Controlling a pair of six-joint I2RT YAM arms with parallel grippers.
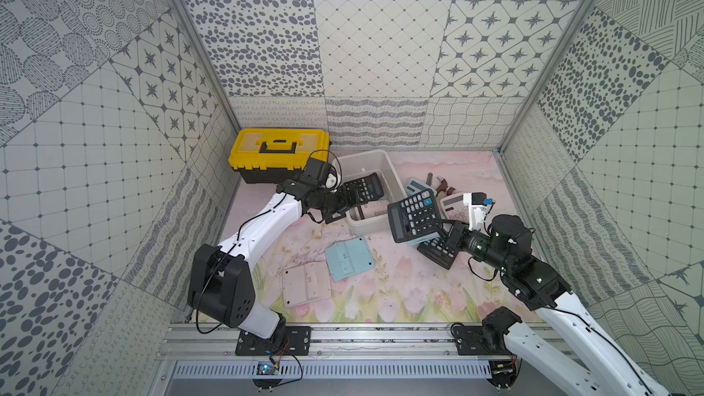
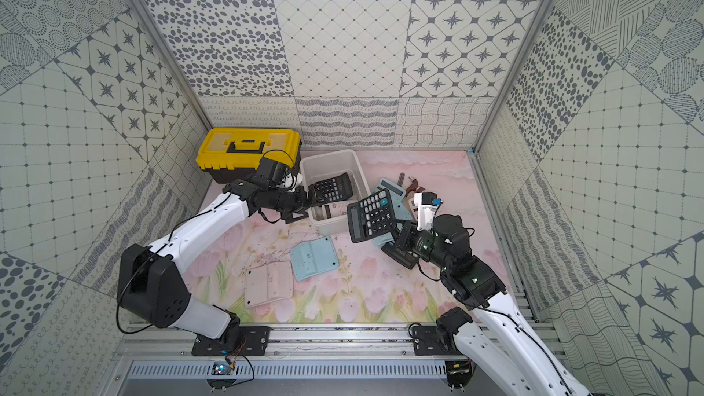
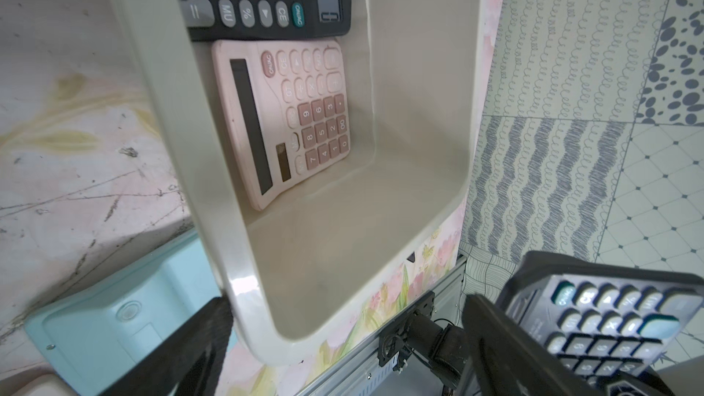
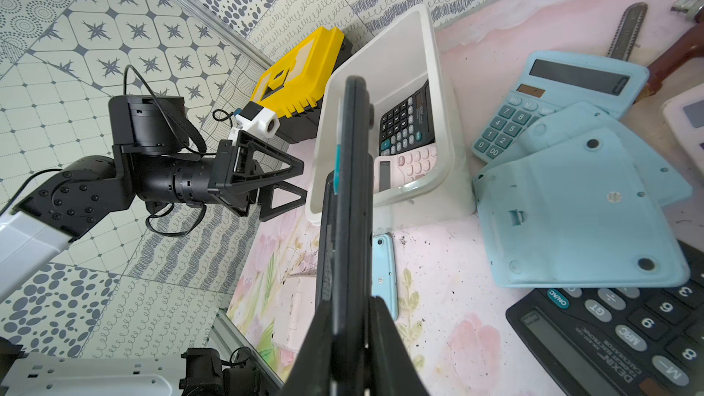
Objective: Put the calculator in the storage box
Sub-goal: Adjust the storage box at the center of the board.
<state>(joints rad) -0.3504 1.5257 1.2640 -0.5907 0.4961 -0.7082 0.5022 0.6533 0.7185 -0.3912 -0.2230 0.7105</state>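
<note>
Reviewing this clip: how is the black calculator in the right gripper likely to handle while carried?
The black calculator looks like a rigid plastic slab, so it probably won't flex. The right gripper pinches only one edge, so it may pivot between the fingers. Its smooth casing could slip if jolted.

Pink flowered desk (image 1: 400,291) under me. The storage box (image 1: 358,154) sits on it right at my left hand (image 1: 348,205), with the yellow toolbox (image 1: 280,154) just beyond. Nearer me than that hand, a blue calculator (image 1: 349,262) and a pale pink calculator (image 1: 306,289) lie face down. Below my right hand (image 1: 444,227), a black calculator (image 1: 438,252) lies keys up.
</note>
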